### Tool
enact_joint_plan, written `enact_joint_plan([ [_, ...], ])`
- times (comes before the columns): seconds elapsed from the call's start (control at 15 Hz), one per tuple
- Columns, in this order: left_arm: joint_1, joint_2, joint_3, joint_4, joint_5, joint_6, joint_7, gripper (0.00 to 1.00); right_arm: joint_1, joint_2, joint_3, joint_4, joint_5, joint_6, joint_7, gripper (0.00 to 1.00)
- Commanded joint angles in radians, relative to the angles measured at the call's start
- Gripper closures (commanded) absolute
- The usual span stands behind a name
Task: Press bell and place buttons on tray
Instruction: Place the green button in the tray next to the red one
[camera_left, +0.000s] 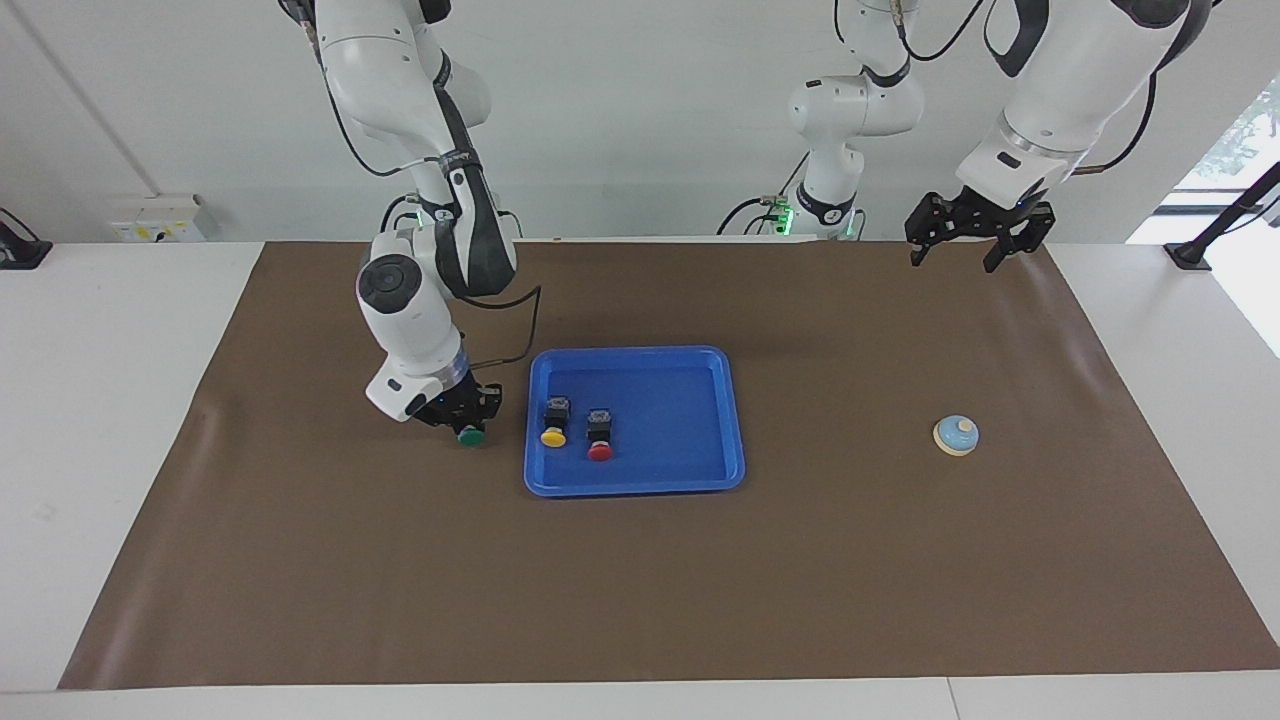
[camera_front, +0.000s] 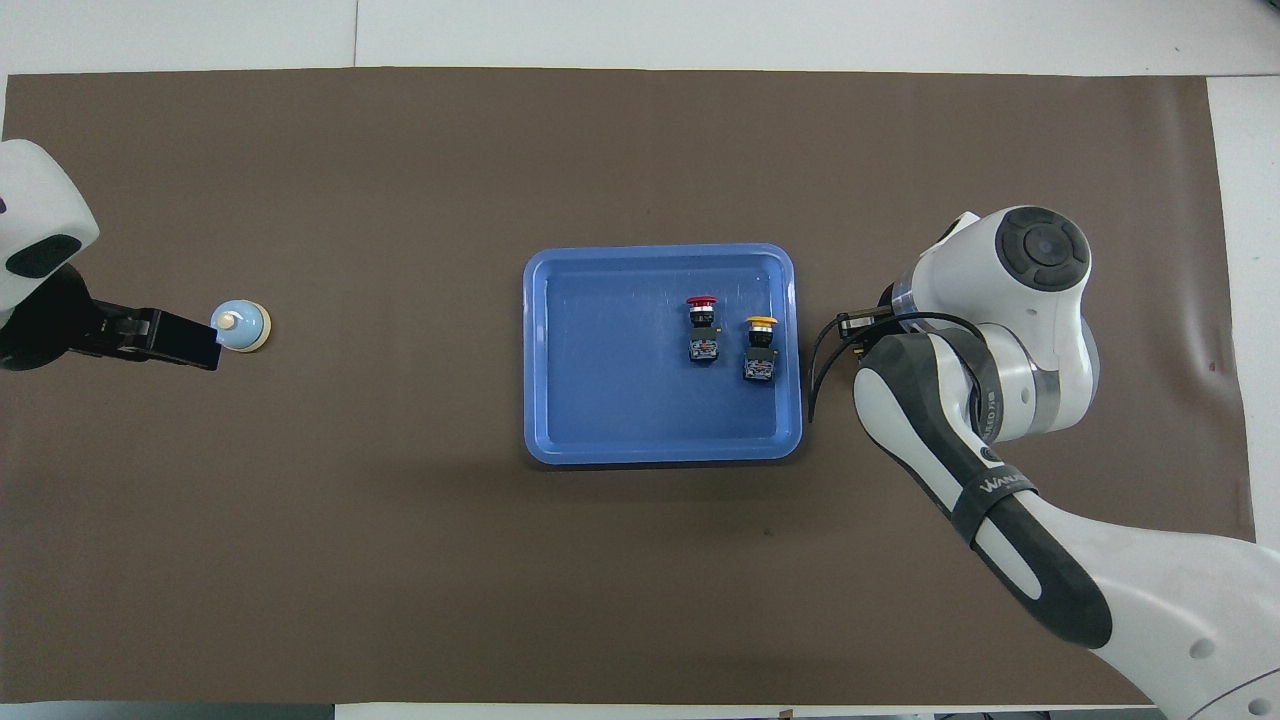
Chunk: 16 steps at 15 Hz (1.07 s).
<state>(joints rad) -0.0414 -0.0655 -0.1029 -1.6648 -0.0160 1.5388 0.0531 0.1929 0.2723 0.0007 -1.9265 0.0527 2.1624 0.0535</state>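
I'm lifting the green button with the right gripper, low over the mat just beside the tray; its fingers look closed around the button's black body, though I can't be sure. The yellow button and red button are lying inside the tray. These look light, rigid and top-heavy, so I'm favouring the blocky body, not the slick cap. The left gripper is waiting, fingers spread, high above the bell.

My facing camera looks down from high across the table toward both arms; my overhead camera looks steeply down. Both show its whole brown mat.
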Motion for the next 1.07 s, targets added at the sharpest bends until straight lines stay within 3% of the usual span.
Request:
enact_joint_plan([
  [0.0, -0.009, 0.0, 0.006, 0.014, 0.024, -0.017, -0.009, 0.0, 0.051, 0.024, 0.005, 0.188, -0.01, -0.177, 0.076, 1.0],
  [0.2, -0.009, 0.0, 0.005, 0.014, 0.024, -0.019, -0.009, 0.0, 0.152, 0.067, 0.005, 0.317, -0.013, -0.246, 0.23, 1.0],
  [0.6, -0.009, 0.0, 0.005, 0.014, 0.024, -0.019, -0.009, 0.0, 0.382, 0.129, 0.007, 0.379, -0.008, -0.224, 0.552, 1.0],
  [1.0, -0.009, 0.0, 0.006, 0.014, 0.024, -0.017, -0.009, 0.0, 0.372, 0.212, 0.008, 0.33, 0.001, -0.009, 0.565, 1.0],
])
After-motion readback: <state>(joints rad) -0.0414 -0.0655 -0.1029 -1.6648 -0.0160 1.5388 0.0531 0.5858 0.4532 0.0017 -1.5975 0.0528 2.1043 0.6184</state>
